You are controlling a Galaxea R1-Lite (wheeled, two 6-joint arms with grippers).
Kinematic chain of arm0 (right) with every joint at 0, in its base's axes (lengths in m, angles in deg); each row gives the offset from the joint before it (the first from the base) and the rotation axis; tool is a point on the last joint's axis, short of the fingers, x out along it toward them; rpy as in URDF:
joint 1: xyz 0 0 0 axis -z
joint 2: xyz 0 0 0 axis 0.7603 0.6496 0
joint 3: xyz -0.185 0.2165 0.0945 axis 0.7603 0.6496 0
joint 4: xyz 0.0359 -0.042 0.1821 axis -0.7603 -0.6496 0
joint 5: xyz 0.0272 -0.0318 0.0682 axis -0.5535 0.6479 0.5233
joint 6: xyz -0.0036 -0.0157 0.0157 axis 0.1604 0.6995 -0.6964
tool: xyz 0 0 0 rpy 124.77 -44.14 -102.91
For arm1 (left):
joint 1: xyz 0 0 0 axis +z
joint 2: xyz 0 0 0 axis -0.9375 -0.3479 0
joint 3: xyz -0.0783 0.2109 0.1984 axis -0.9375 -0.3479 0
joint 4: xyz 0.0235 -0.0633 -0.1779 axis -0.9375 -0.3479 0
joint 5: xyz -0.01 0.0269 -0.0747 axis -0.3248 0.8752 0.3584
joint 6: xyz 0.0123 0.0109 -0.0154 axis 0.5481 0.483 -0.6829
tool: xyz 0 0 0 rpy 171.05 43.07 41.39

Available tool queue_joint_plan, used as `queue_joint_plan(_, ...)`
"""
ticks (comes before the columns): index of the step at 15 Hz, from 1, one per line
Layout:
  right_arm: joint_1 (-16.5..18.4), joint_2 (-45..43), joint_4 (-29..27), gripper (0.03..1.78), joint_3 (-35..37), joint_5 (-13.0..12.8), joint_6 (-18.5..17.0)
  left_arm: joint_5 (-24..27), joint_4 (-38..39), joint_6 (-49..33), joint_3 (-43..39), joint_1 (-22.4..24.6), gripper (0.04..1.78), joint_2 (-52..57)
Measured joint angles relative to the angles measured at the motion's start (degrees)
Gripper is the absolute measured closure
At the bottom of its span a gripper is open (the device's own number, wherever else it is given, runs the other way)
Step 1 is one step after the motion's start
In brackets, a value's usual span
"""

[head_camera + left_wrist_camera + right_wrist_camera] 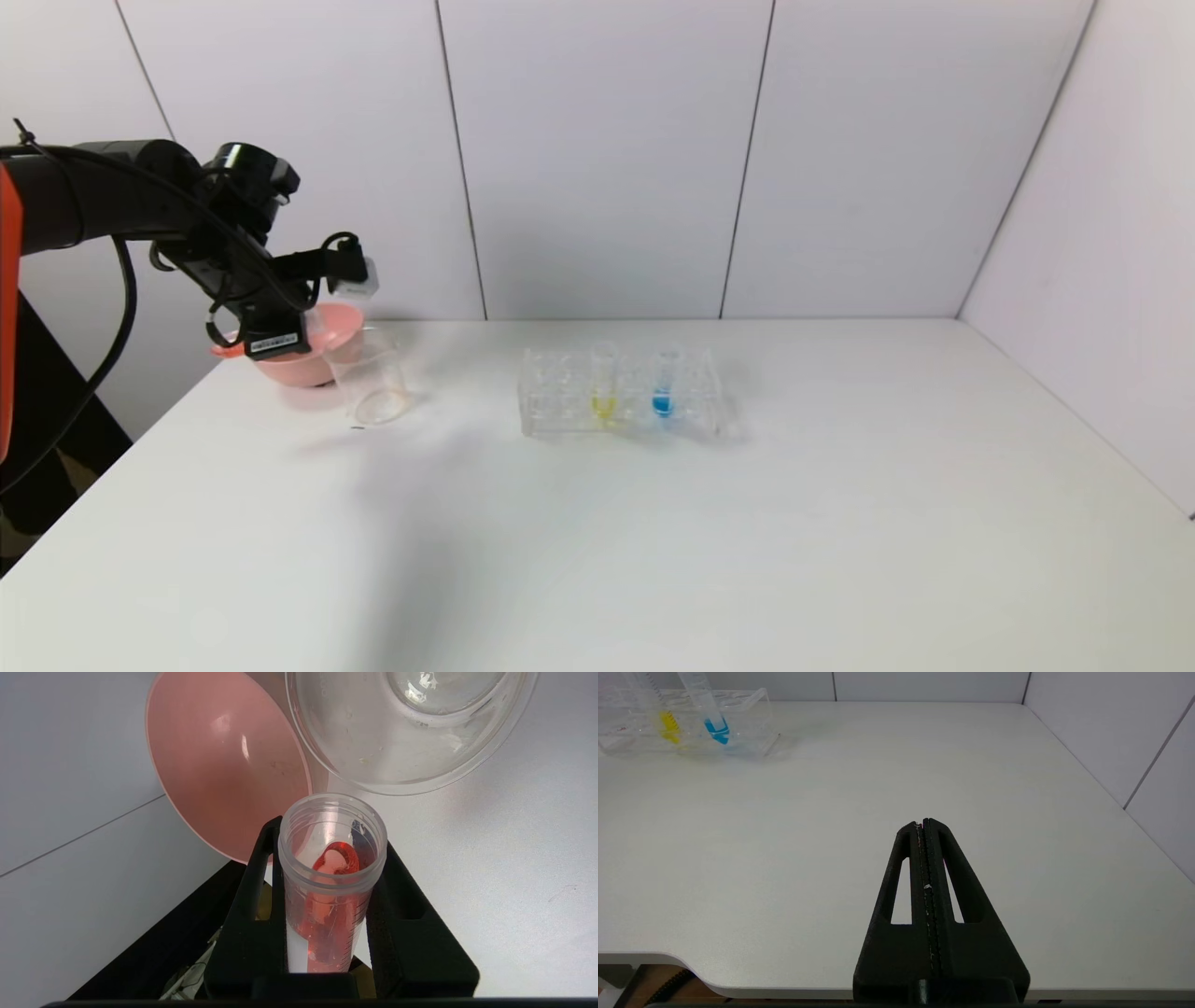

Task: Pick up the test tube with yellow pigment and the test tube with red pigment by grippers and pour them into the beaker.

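My left gripper point(331, 835) is shut on the test tube with red pigment point(327, 914), held tilted. Its red liquid lies along the tube's wall, short of the open mouth. The mouth sits just outside the rim of the clear beaker point(355, 742), beside the pink bowl. In the head view the left gripper point(317, 327) hangs above the beaker point(373, 378) at the table's far left. The test tube with yellow pigment point(604, 383) stands upright in the clear rack point(560, 392), also seen as the yellow tube point(668, 721). My right gripper point(923, 822) is shut and empty, low over the table's front right.
A pink bowl point(336, 327) stands right behind the beaker, touching or nearly touching it; it shows as the pink bowl point(224, 765) in the left wrist view. A blue-liquid tube point(663, 387) stands in the rack next to the yellow one. White walls close the back and right.
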Motion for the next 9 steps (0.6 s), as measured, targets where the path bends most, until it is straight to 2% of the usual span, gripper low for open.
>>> queue_joint_plan(9, 0.0, 0.0, 0.0, 1.7, 0.0, 0.0, 0.0, -2.3, 1.2, 1.3, 0.0, -1.1, 1.33, -0.8)
